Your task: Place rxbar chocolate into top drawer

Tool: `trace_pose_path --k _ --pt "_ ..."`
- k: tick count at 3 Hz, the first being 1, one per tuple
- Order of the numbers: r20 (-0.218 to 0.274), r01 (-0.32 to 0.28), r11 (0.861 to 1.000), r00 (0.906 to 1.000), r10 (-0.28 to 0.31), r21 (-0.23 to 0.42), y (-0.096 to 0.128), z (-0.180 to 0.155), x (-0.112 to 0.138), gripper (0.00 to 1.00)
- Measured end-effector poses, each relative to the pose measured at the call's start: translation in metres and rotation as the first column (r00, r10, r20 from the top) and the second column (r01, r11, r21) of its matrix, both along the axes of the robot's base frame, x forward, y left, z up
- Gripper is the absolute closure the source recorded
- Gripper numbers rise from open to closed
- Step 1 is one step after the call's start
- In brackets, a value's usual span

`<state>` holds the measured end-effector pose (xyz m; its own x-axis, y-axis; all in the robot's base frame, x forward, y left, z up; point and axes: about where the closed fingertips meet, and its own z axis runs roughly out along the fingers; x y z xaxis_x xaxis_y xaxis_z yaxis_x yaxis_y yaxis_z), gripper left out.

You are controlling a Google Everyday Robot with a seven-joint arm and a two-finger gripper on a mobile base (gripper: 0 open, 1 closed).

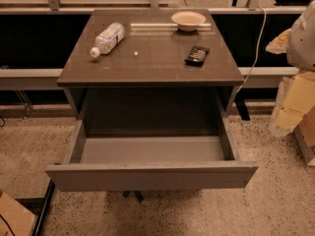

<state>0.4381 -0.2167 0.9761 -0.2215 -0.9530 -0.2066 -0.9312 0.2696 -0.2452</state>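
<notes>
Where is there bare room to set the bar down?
The open drawer is bare wall to wall. On the table, the front strip is free; bottle, bowl and bar sit behind. The gripper is not in view.

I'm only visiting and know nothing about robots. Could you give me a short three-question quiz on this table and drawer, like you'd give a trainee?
1. Fill in: the water bottle lies on its ____.
2. True or false: the top drawer is pulled open and holds nothing.
3. Which lies nearest the rxbar chocolate? A) the water bottle B) the bowl C) the gripper

Key: 1 side; 2 true; 3 B (the gripper is out of view).
</notes>
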Motion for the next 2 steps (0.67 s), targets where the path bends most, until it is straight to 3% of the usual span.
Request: trace_pose_path --k 1,2 --pt "0.002 0.000 1.000 1.0000 0.000 0.000 0.000 0.000 0.001 0.00" --pt "0.012 0.008 1.000 0.9999 -0.008 0.011 0.003 0.000 0.018 0.00"
